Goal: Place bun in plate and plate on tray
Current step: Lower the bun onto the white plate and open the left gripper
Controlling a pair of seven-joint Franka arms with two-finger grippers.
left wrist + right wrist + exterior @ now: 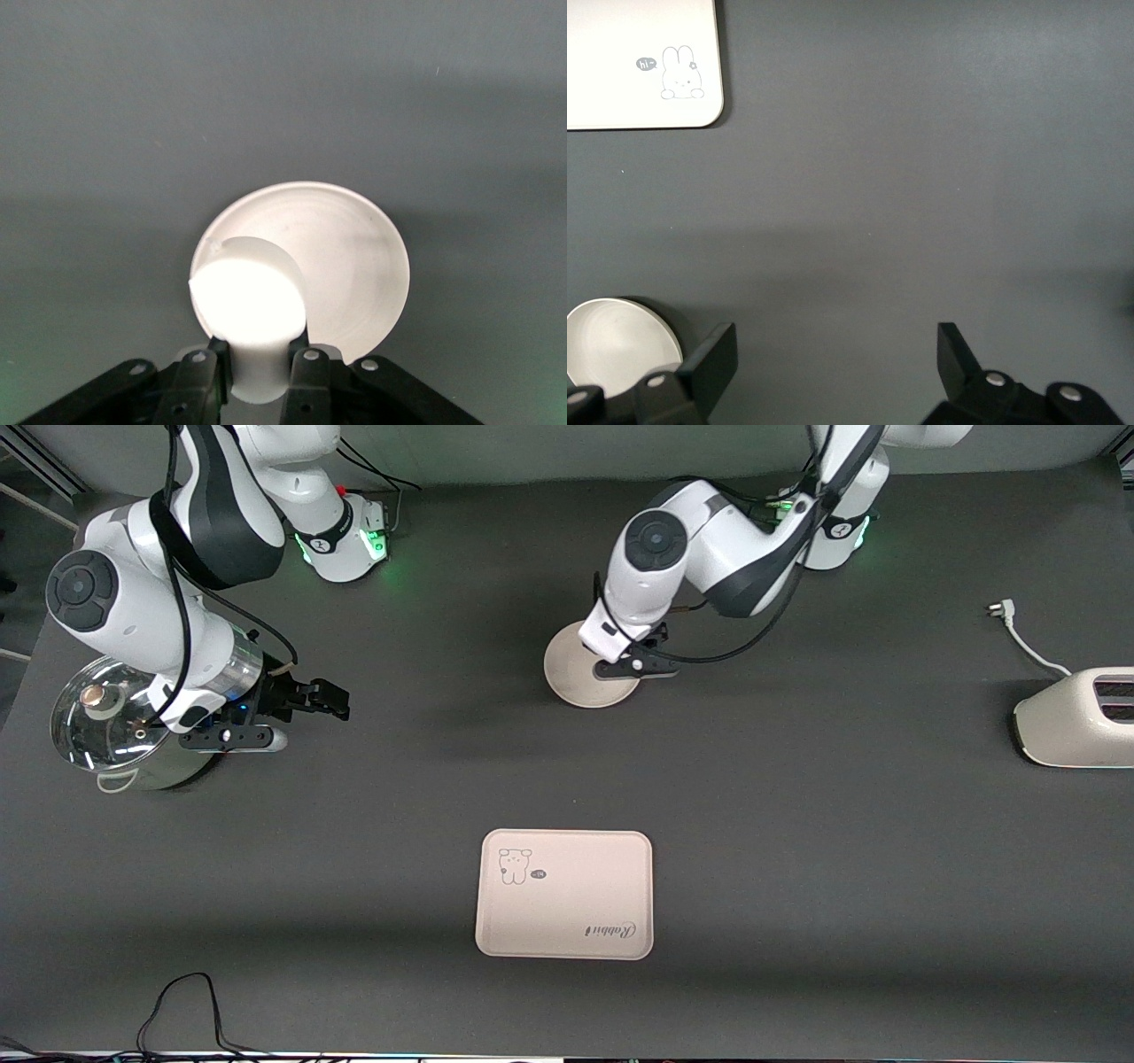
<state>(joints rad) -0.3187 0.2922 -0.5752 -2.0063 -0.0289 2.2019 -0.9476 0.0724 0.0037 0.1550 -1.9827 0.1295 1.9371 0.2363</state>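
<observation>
The round cream plate [567,671] lies on the dark table, farther from the front camera than the tray [565,895]. My left gripper [631,666] is high over the plate and is shut on the bun [251,305], an off-white lump pinched between its fingers [306,376]. The plate [354,257] shows right under the bun in the left wrist view. The bun is hidden under the hand in the front view. My right gripper [337,701] is open and empty over the table beside the pot. It also shows in the right wrist view [837,350], as does the tray's rabbit corner [638,62].
A pot with a glass lid [111,717] stands at the right arm's end. A white toaster [1076,717] with its plug cord [1019,633] is at the left arm's end. A black cable [177,1005] lies at the edge nearest the front camera.
</observation>
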